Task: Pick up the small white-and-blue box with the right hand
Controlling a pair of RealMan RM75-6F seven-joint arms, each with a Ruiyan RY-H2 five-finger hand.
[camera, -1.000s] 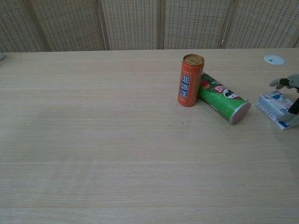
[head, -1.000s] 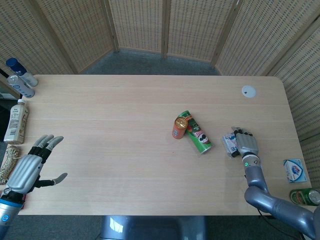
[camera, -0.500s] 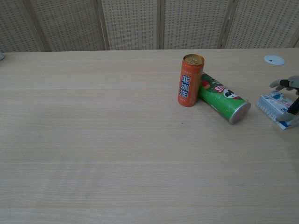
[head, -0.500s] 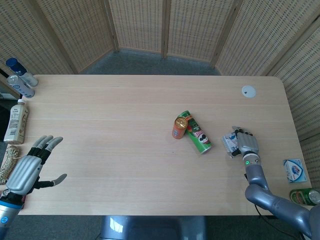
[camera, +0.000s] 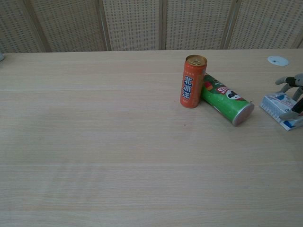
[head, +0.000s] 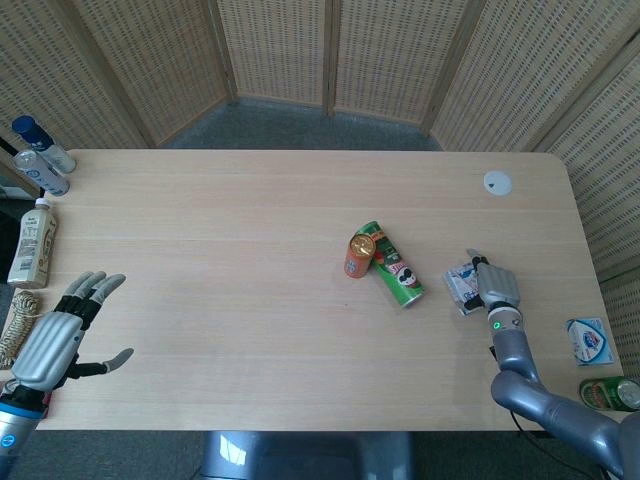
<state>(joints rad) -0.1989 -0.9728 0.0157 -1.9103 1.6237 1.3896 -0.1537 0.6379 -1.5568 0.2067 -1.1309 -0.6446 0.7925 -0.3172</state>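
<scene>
Woven screens are standing behind a pale wooden bench [head: 250, 250]. Head view: the small white-and-blue box [head: 461, 286] is lying flat near the bench's right edge, and the right hand [head: 495, 290] is resting over its right side, fingers [head: 480, 268] draped onto it; whether they are clamping it cannot be told. The left hand [head: 60, 335] is hovering at the bench's near-left corner, fingers spread apart and holding nothing. An orange can [head: 359, 254] is standing upright, touching a green tube [head: 392, 264] that is lying on its side. Bottles [head: 35, 160] are sitting along the left edge, with a coil of twine [head: 18, 325] below them (none of these appears in the chest view). A white disc [head: 497, 182] is lying near the far right corner.

Chest view: the box [camera: 278, 106] is sitting on the surface at the frame's right edge, with only the right hand's fingertips [camera: 289, 115] showing against it. The can's [camera: 192, 81] label and the tube's [camera: 226, 104] silver end are showing clearly here.
</scene>
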